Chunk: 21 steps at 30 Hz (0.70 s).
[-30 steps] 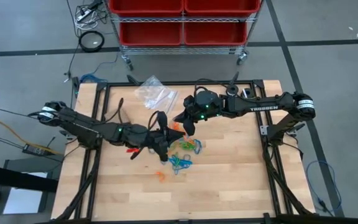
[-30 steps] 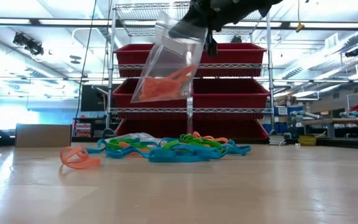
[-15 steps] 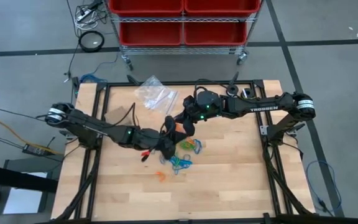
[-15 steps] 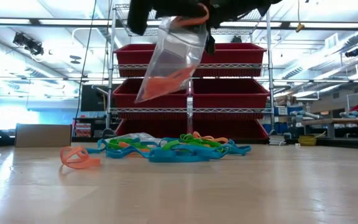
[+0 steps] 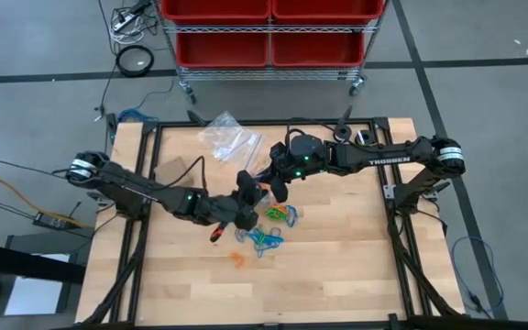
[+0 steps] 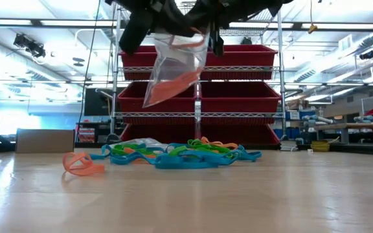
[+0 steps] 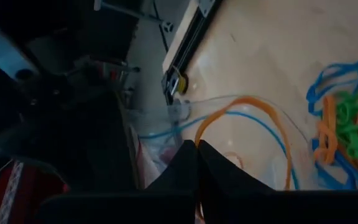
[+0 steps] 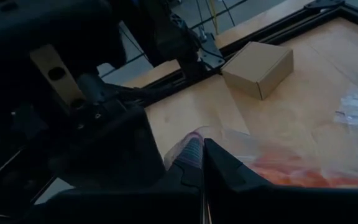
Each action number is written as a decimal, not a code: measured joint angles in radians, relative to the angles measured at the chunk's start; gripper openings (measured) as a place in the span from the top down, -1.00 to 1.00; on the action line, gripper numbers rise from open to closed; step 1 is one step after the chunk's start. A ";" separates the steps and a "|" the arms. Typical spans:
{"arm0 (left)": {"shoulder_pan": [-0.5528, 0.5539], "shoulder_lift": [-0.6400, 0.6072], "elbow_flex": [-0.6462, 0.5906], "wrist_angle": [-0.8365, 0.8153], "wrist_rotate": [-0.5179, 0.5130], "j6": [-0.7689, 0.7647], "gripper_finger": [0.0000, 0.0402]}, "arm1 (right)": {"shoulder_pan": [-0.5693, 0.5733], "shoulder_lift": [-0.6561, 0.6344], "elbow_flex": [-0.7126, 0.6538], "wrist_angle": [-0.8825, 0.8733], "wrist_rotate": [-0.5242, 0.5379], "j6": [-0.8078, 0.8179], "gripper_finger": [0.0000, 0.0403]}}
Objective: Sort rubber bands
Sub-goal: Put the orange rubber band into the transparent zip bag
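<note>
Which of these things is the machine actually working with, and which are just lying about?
Part of the job:
- pile of rubber bands on the table
- clear bag with orange bands inside, held up by the right pincer
- orange band pinched in the left pincer at the bag's mouth

Just lying about:
- spare clear bags
- cardboard box
- red bins behind the table

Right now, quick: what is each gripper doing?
Left gripper: jaws shut on an orange rubber band at the bag's mouth.
Right gripper: jaws shut on the clear plastic bag, held above the table.
</note>
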<state>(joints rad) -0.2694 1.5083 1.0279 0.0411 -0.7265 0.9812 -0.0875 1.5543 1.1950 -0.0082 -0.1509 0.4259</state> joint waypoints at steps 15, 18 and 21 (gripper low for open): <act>-0.049 -0.002 0.000 -0.014 -0.145 0.045 0.40 | 0.001 0.000 0.000 0.022 0.005 0.009 1.00; -0.061 -0.002 0.000 0.023 -0.222 0.070 0.27 | 0.001 0.000 0.000 0.023 0.005 0.010 1.00; -0.080 -0.016 0.000 0.108 -0.291 0.099 0.18 | 0.001 0.000 0.000 0.023 0.005 0.010 1.00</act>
<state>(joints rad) -0.3495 1.4921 1.0279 0.1490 -1.0177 1.0807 -0.0868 1.5543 1.1950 0.0144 -0.1454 0.4355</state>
